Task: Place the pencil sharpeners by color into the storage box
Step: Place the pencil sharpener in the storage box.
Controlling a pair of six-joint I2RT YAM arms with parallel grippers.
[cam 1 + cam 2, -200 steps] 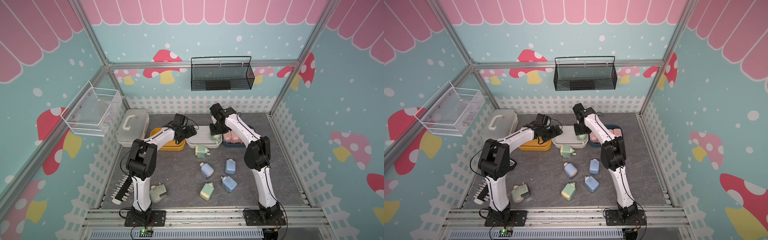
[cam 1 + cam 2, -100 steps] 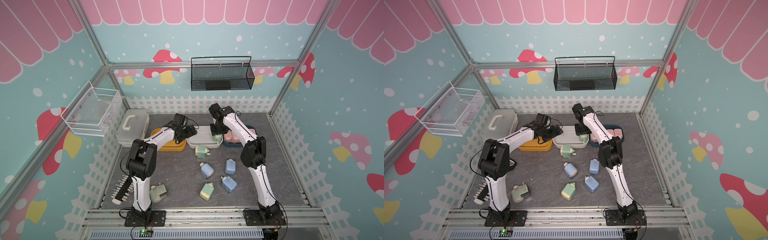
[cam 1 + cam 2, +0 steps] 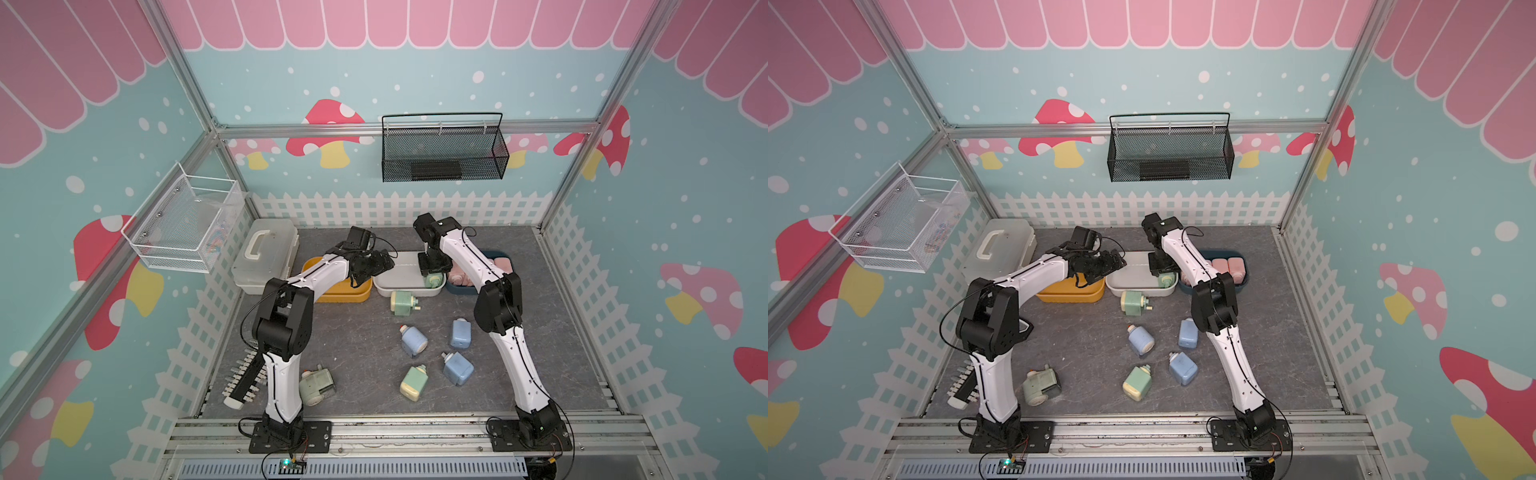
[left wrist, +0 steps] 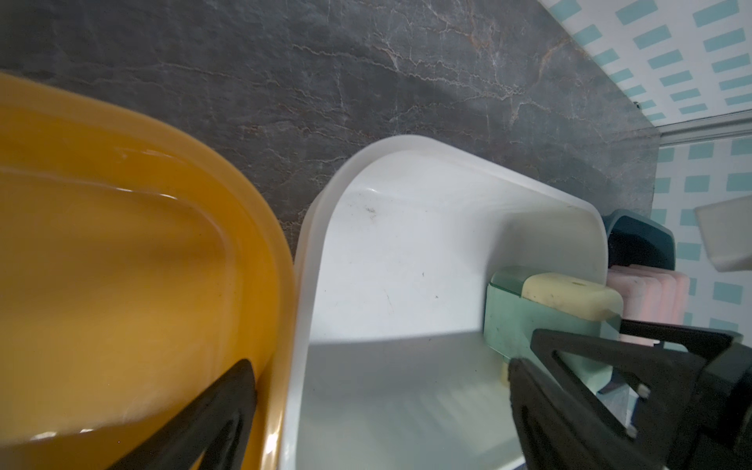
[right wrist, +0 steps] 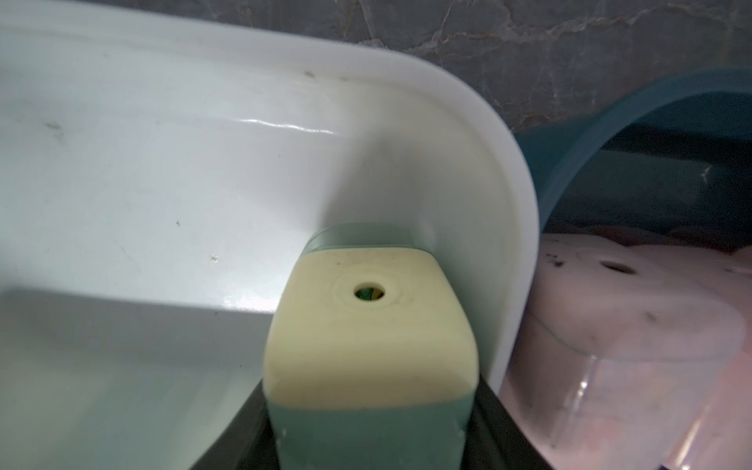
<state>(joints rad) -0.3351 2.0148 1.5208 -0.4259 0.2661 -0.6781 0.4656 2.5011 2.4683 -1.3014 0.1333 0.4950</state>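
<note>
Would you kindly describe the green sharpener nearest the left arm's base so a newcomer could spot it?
Find the left arm's base at the front of the table. A green sharpener lies beside it. Unlike the other loose sharpeners, it sits alone.

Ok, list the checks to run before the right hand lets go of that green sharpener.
1. Grip of right hand on green sharpener: ok.
2. Sharpener inside the rim of the white tray: ok.
3. Sharpener's base resting on the tray floor: cannot tell.
4. Open left hand apart from the sharpener: ok.
5. No other colour in the white tray: ok.
</note>
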